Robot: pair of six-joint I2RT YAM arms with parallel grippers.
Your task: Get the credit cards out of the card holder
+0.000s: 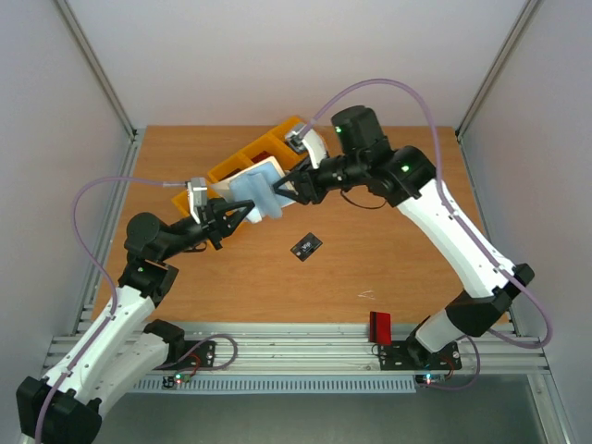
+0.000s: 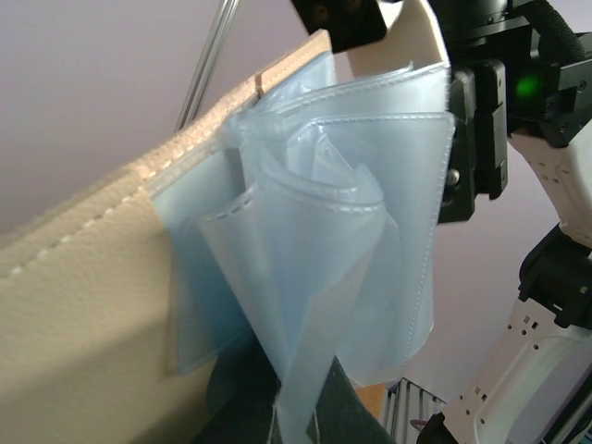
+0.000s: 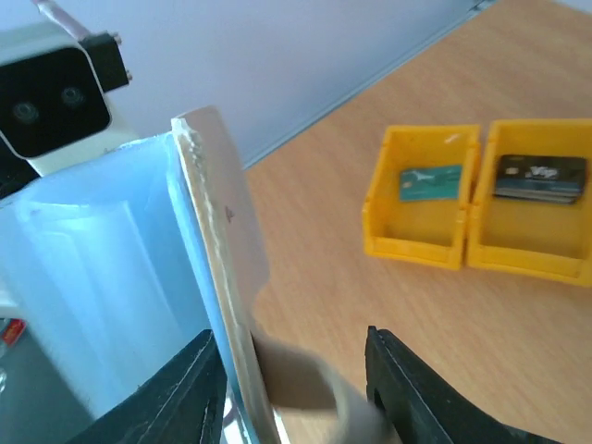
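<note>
Left claw point(image 1: 245, 213) clamps the open card holder point(image 1: 254, 183), upper centre. Right claw point(image 1: 278, 190) straddles its other edge; whether it grips, I cannot tell. Black card point(image 1: 306, 246) lies mid-frame

card holder point(image 3: 227, 250) upright, edge-on; right gripper point(image 3: 291, 363) spread around its lower edge; yellow bins point(image 3: 412, 245) beyond hold teal card point(image 3: 430, 182), dark card point(image 3: 541, 178)

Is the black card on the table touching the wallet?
Apart. The top view shows bare table between the black card and the card holder.
</note>
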